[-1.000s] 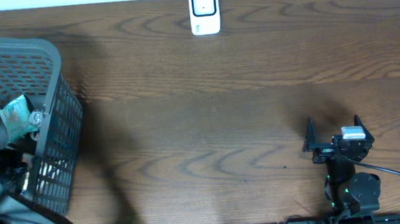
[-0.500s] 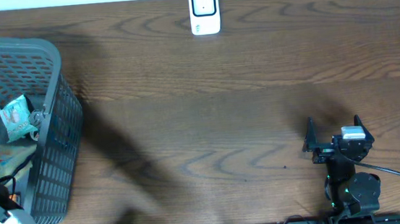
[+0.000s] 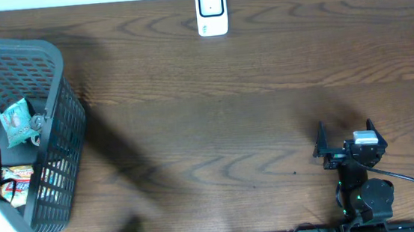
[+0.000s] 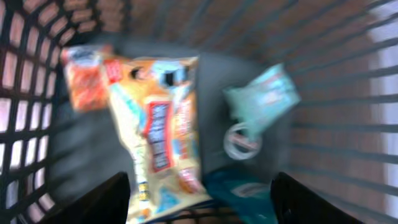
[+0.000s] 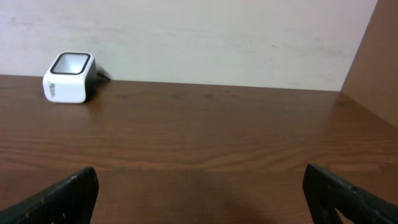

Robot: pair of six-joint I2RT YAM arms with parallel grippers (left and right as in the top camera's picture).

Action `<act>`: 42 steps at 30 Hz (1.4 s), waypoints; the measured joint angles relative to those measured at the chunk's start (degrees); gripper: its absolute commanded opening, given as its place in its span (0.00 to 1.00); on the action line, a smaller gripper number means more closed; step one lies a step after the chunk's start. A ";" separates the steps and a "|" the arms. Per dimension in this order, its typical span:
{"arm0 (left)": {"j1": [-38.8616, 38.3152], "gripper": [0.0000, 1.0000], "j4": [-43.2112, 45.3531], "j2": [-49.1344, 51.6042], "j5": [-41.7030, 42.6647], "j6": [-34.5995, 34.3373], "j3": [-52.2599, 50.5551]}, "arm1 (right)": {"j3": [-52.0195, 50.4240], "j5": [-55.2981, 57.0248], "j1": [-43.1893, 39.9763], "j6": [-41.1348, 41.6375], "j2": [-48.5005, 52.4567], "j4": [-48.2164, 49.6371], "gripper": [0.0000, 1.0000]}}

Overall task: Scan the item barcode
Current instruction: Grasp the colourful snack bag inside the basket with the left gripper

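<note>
At left end of brown wooden table (image 3: 229, 114), left gripper (image 4: 200, 183) hung above grey plastic mesh basket (image 3: 66, 136), jaws wide apart, gripping nothing. Yellow-and-orange snack bag (image 4: 158, 124) lay on basket floor below it, beside teal packet (image 4: 261, 99). Right gripper (image 3: 346, 130) sat near front right, spread wide, empty. White box-shaped barcode scanner (image 3: 211, 10) stood at far edge, well apart from both.

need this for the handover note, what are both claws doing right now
Left claw: open, gripping nothing, over the dark grey plastic lattice basket.
Right claw: open, empty.
</note>
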 measured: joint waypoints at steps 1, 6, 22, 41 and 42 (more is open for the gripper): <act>0.00 0.80 -0.74 2.14 -0.44 -0.09 0.02 | 0.00 0.00 0.00 0.00 0.00 0.02 0.99; 0.00 0.82 -4.42 14.10 -1.66 -1.22 0.13 | 0.00 0.02 0.00 0.00 0.00 0.02 0.99; 0.13 0.28 7.98 31.71 1.20 -4.50 -8.33 | 0.00 0.00 0.00 0.00 0.00 0.00 0.99; 0.33 0.07 9.77 14.64 12.35 -2.67 -3.61 | 0.00 0.00 0.00 0.00 0.00 0.00 0.99; 0.33 0.07 9.81 11.89 12.52 -2.67 -2.58 | 0.00 0.00 0.00 0.00 0.00 0.02 0.99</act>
